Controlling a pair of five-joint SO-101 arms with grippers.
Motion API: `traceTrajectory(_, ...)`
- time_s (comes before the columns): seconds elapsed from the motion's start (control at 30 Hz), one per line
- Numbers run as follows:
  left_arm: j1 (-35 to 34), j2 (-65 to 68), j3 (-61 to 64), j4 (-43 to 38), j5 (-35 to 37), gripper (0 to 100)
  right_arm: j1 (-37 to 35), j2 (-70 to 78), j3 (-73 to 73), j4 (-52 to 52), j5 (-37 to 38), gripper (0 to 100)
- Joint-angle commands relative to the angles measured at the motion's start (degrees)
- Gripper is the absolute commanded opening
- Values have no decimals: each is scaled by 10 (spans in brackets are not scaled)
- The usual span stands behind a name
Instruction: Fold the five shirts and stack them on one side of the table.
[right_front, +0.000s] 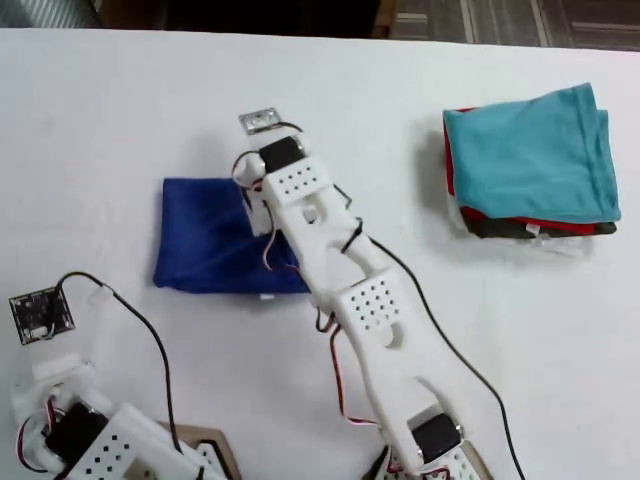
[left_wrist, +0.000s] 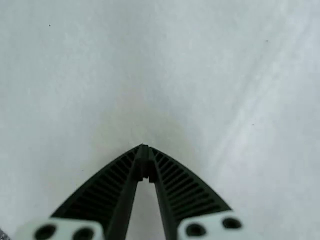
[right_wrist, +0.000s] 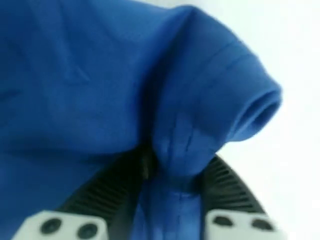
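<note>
Right pincer (right_wrist: 172, 172) clamped tight on bunched ridge of blue shirt (right_front: 205, 235), at its right edge. Shirt lies folded mid-table, well left of stack (right_front: 530, 165) at far right. Left pincer (left_wrist: 144, 150) closed, empty, over bare table (right_front: 120, 100), near left.

Risk: I may hold top layers only. Lift or drag could peel fold open, or cloth could slip out.

Shirt's long axis runs left-right, gripped end toward stack.

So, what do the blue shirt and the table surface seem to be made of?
The blue shirt looks like soft matte knit fabric, perhaps cotton: it bunches into rounded folds in the right hand. The table top seems white matte cloth or paper; faint creases show.
</note>
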Motion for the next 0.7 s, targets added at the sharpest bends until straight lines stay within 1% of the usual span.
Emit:
traceTrajectory(0.0,6,-4,-3,3,3,25,-11,15,-1,18,8,32)
traceTrajectory(0.07,6,-4,-3,3,3,25,-8,15,-1,18,13,19)
traceTrajectory(0.2,6,-4,-3,3,3,25,8,4,-8,19,77,22)
traceTrajectory(0.3,6,-4,-3,3,3,25,33,-38,-15,21,132,22)
traceTrajectory(0.47,6,-4,-3,3,4,25,89,-175,7,22,230,22)
traceTrajectory(0.67,6,-4,-3,3,4,26,147,-372,113,22,324,22)
